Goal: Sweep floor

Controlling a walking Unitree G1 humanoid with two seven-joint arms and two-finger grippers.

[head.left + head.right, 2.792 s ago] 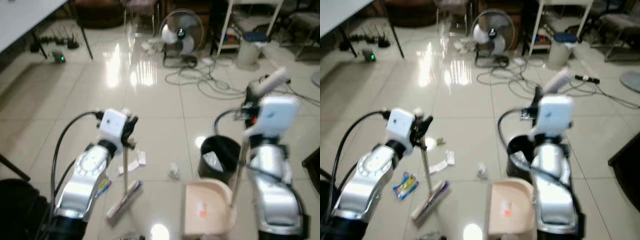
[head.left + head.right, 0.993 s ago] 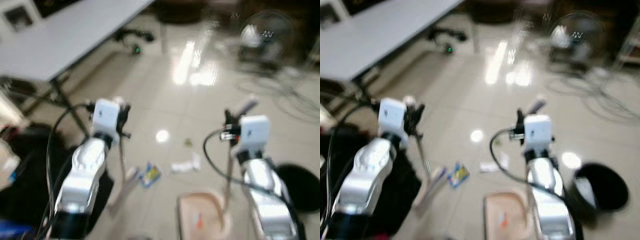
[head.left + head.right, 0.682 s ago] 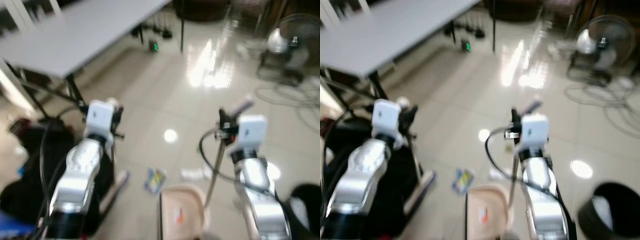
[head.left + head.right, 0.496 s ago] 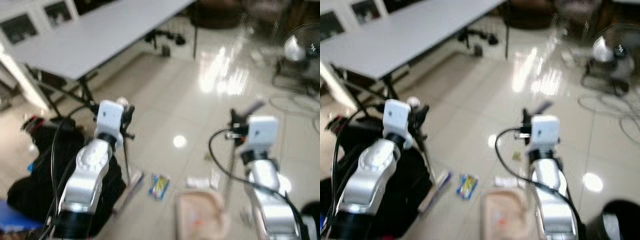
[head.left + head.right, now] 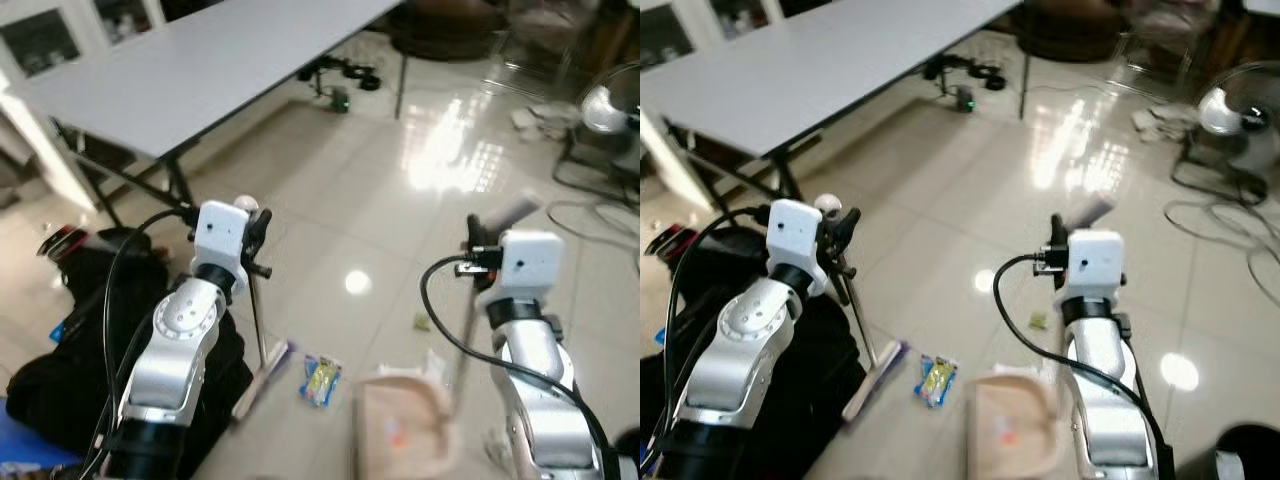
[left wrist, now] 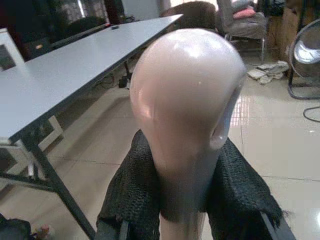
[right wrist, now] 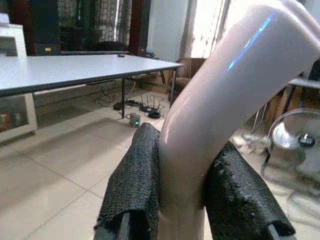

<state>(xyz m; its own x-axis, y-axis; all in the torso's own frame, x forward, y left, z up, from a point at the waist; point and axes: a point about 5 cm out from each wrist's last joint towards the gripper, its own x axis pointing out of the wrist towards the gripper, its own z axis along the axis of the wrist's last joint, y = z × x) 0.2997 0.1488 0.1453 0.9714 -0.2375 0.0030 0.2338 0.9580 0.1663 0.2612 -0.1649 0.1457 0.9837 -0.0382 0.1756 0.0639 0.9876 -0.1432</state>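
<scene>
My left gripper (image 5: 258,236) is shut on the thin broom handle just under its pink knob (image 6: 186,100); the black fingers (image 6: 131,197) press it from both sides. The broom head (image 5: 262,377) rests on the tiles beside a black bag. My right gripper (image 5: 477,256) is shut on the pale dustpan handle (image 7: 210,120), with fingers (image 7: 136,185) on either side. The beige dustpan (image 5: 402,432) sits low on the floor between the arms. A blue-yellow snack wrapper (image 5: 320,379), a small green scrap (image 5: 421,321) and white paper (image 5: 436,361) lie on the tiles near it.
A long grey table (image 5: 200,70) with black legs stands at the left and back. A black bag (image 5: 70,340) lies at my left side. A fan (image 5: 1240,110) and cables are at the far right, a black bin (image 5: 1248,452) at the bottom right corner.
The camera has swung left, so the table and black bag came into view while the fan and bin slid right. Both grippers kept their hold on broom and dustpan.
</scene>
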